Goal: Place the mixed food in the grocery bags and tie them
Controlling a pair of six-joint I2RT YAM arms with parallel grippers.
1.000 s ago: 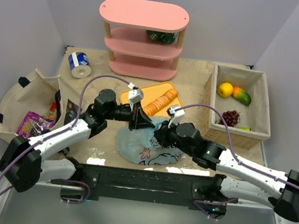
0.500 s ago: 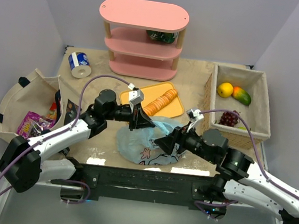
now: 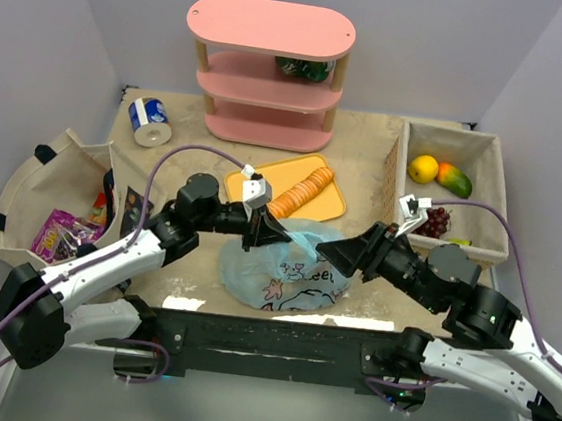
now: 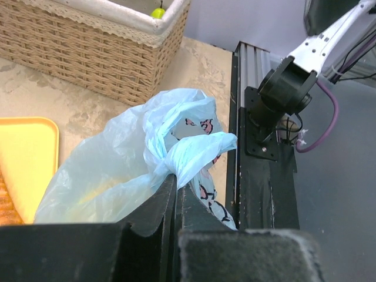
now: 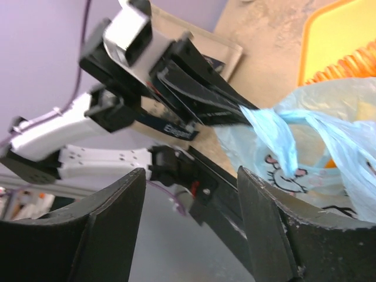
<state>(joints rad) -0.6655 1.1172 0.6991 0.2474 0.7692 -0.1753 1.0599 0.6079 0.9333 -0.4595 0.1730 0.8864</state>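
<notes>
small white lettering [image 5: 179,130] on the left gripper [image 5: 242,107], perhaps a brand, too blurred to read

The grocery bag [image 4: 123,153] hid its contents; only a yellowish smear [image 4: 97,197], perhaps fruit, showed through the plastic. The dark green item [image 3: 303,68] on the shelf [image 3: 271,18] was too small to identify.

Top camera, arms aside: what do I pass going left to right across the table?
Purple snack packet → blue-and-white can → light-blue grocery bag → wicker basket. The tray and shelf overlap the bag, so they are left out.
</notes>
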